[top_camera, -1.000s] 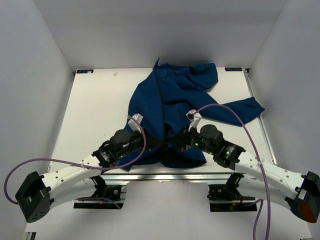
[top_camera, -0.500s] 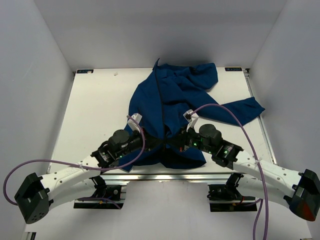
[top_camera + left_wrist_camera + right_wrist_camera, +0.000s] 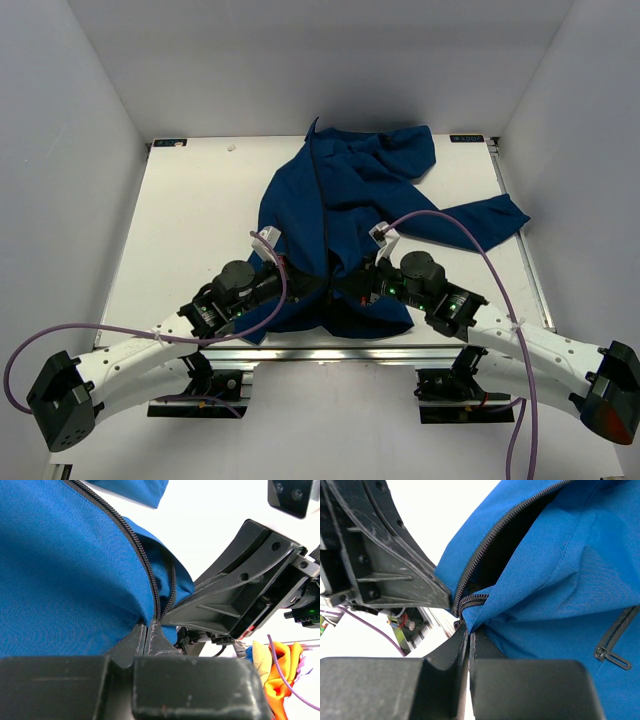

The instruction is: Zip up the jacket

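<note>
The royal-blue jacket (image 3: 345, 195) lies spread on the white table, collar at the far side, hem at the near edge, with its dark zipper line (image 3: 318, 200) running down the middle. My left gripper (image 3: 305, 288) is shut on the left front edge of the jacket (image 3: 60, 580) at the zipper teeth (image 3: 145, 565), near the hem. My right gripper (image 3: 345, 287) is shut on the right front edge of the jacket (image 3: 560, 580) beside its zipper teeth (image 3: 475, 600). The two grippers sit close together, almost touching. Black lining shows in the gap (image 3: 507, 550).
One sleeve (image 3: 480, 222) stretches right toward the table edge (image 3: 520, 250). A pocket zip pull (image 3: 607, 655) shows on the right panel. White walls enclose the table on three sides. Purple cables (image 3: 450, 225) loop over both arms.
Both grippers have stayed shut on the jacket's lower front edges. The left arm has shifted slightly left and back; the right gripper has edged a little toward the centre.
</note>
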`<state>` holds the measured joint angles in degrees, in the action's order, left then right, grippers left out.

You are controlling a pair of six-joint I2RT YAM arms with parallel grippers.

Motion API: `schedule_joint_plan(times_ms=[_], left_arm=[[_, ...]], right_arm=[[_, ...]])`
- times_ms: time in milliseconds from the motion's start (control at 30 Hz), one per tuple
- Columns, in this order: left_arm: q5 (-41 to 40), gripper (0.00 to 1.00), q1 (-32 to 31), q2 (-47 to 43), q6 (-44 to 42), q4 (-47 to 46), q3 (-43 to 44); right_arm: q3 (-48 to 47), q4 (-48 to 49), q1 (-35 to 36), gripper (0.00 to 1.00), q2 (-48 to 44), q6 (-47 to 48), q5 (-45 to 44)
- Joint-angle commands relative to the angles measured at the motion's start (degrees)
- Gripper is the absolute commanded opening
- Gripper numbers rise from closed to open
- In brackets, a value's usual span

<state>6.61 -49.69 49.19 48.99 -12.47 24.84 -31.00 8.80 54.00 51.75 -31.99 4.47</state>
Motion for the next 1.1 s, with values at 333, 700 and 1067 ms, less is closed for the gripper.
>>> schedule_joint_plan(times_ms=[333, 700, 1067], left_arm=[[0.9, 0.0, -0.2, -0.5, 0.1, -1.5, 0.3], [1.3, 0.0, -0.2, -0.8, 0.7, -1.6, 0.2], [0.9, 0.0, -0.2, -0.7, 1.9, -1.0, 0.1]], right_arm=[[-0.2, 7.5, -0.1, 0.0, -1.0, -1.6, -0.5], [0.2, 8.4, -0.2, 0.0, -1.6, -2.6, -3.8], [1.6, 10.8, -0.2, 0.0, -3.5, -3.3, -4.1]])
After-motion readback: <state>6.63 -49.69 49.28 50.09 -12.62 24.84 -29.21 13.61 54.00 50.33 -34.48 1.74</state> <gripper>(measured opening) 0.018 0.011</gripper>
